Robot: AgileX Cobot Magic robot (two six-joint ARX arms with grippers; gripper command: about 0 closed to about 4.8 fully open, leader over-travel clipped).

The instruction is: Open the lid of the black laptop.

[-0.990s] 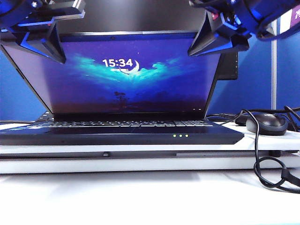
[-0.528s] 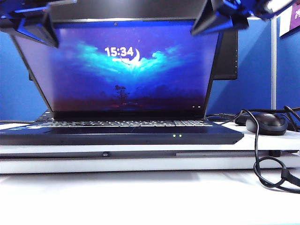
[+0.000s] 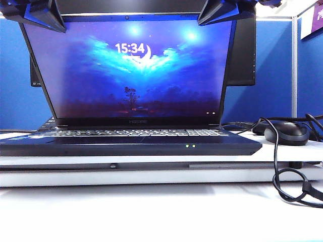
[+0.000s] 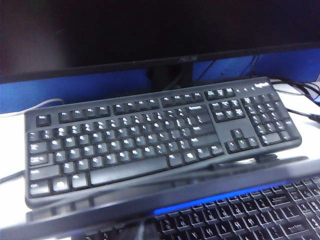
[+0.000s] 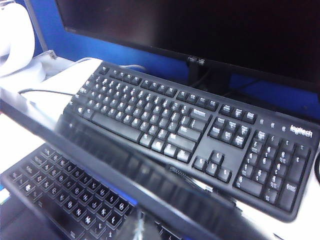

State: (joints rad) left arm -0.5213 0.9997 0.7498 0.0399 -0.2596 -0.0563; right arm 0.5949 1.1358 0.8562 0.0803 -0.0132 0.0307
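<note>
Atop white desk [image 3: 151, 212]: black laptop [image 3: 131, 143]; both hands above.

Exterior camera sits low, facing the lid [image 3: 133, 65]; both wrist cameras overlook one separate keyboard [image 4: 160, 132].

One laptop [image 3: 131, 136], one monitor [image 4: 150, 30], one separate keyboard [image 4: 155, 132], one mouse [image 3: 286, 133], two tools

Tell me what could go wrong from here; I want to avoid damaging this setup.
With the lid already steep, the left gripper and right gripper at its top corners could overextend the hinge or tip it into the monitor behind. The separate keyboard lies just behind the black laptop.
</note>
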